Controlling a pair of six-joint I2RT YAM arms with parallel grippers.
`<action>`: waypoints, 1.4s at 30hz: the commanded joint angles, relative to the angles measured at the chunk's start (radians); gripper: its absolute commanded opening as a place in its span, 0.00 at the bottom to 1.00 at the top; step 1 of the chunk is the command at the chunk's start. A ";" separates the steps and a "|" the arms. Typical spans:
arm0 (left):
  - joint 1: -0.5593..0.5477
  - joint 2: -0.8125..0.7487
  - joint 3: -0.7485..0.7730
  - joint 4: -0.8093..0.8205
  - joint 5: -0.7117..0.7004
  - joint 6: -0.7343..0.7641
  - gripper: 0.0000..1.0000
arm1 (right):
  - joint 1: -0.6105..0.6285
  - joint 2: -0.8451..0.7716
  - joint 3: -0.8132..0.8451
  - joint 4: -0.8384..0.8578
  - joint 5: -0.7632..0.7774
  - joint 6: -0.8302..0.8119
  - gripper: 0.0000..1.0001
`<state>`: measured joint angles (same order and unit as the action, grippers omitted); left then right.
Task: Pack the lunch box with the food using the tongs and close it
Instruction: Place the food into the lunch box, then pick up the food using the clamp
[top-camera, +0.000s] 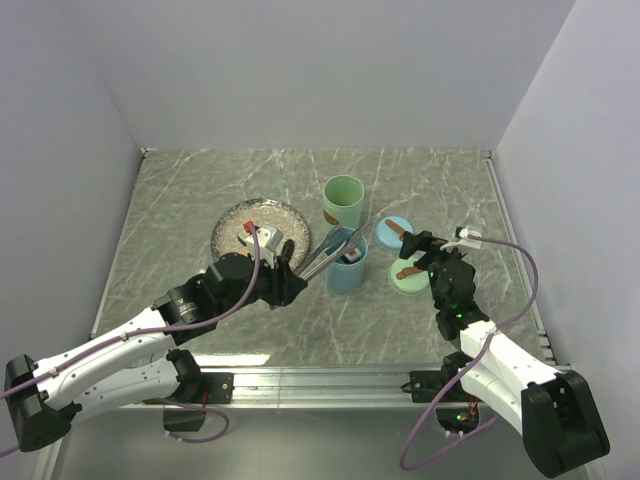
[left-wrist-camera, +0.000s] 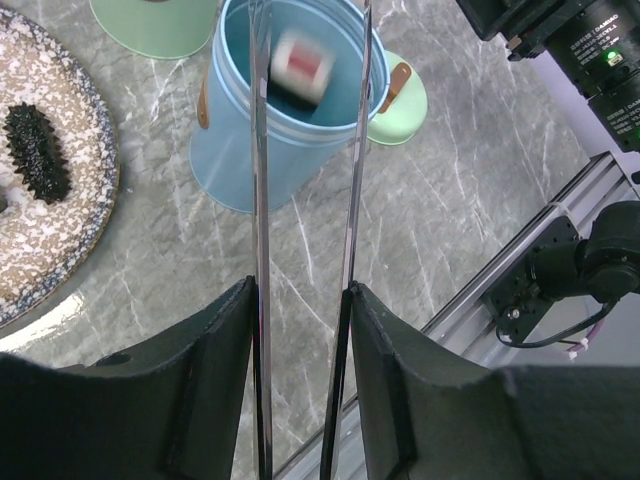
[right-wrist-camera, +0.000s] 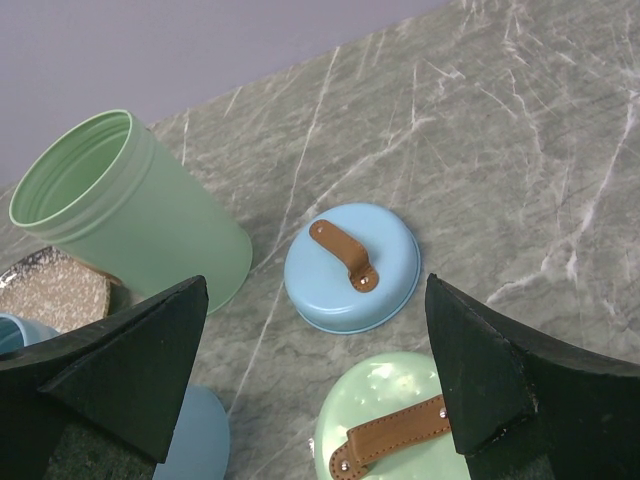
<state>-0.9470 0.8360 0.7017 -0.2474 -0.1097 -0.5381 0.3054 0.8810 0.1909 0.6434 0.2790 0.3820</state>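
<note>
The left tool (left-wrist-camera: 300, 295) is clamped on the slim silver tongs (left-wrist-camera: 259, 200), one pad pressing each arm from outside. The arms stand slightly apart and run up the middle of the left wrist view, over the open mouth of the blue container (left-wrist-camera: 250, 150). Inside that mouth, between the two arms, is a red-topped cube (left-wrist-camera: 302, 66) (too blurred to tell whether the arms touch it). At the left edge, a dark oblong piece (left-wrist-camera: 35, 152) lies on the speckled plate (left-wrist-camera: 60, 230).

The right tool (right-wrist-camera: 313, 283) has its fingers wide apart and holds nothing, above the blue lid (right-wrist-camera: 350, 265) and green lid (right-wrist-camera: 390, 420) at centre and bottom. The green container (right-wrist-camera: 150, 215) stands open at upper left on the marbled table (top-camera: 200, 180).
</note>
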 joint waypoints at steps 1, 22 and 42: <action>-0.006 -0.006 0.048 0.073 0.005 0.013 0.47 | 0.008 -0.014 0.033 0.039 0.003 0.006 0.96; -0.010 -0.138 0.039 0.117 -0.149 0.012 0.46 | 0.008 -0.010 0.035 0.038 0.000 0.006 0.96; -0.010 -0.051 0.053 -0.270 -0.673 -0.324 0.45 | 0.008 0.001 0.039 0.042 -0.004 0.006 0.96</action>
<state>-0.9546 0.7818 0.7464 -0.5465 -0.7582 -0.8333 0.3054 0.8871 0.1932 0.6437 0.2707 0.3820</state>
